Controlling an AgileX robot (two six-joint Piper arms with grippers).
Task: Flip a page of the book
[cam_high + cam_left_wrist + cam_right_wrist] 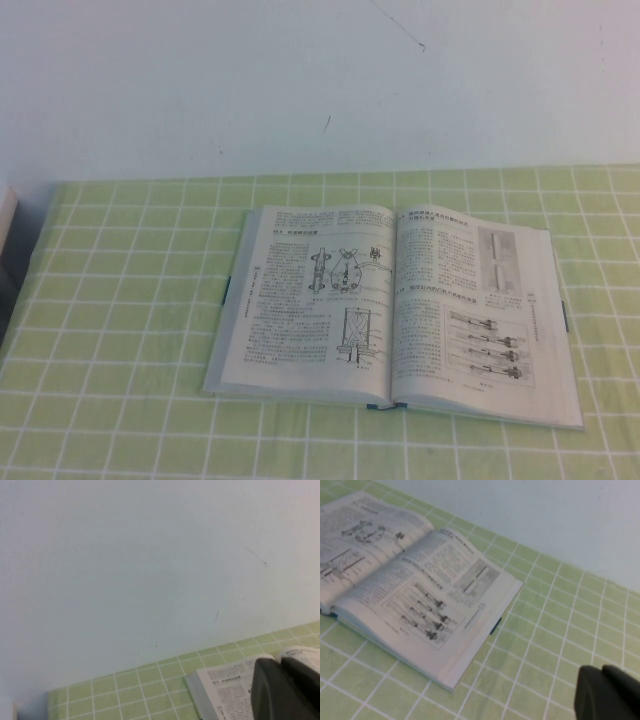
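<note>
Lying open and flat near the middle of the green checked surface (pixel 120 330): the book (pixel 395 315), thick, spine running down its middle, grey-blue cover edges showing around white leaves. Likely heavy enough to stay put while one leaf lifts. The page (pixel 475 320), on the robot's right, thin, limp, easily creased or torn; best taken at its free outer edge or near corner, probably by sliding to raise it first. Printed densely in black, with boxed line diagrams on both open faces. Right end effector (pixel 607 695) hanging just off the book's right side, above bare cloth, closed and holding nothing. Left end effector (pixel 282 690) raised near the book's left part, facing the wall; closed and holding nothing.
</note>
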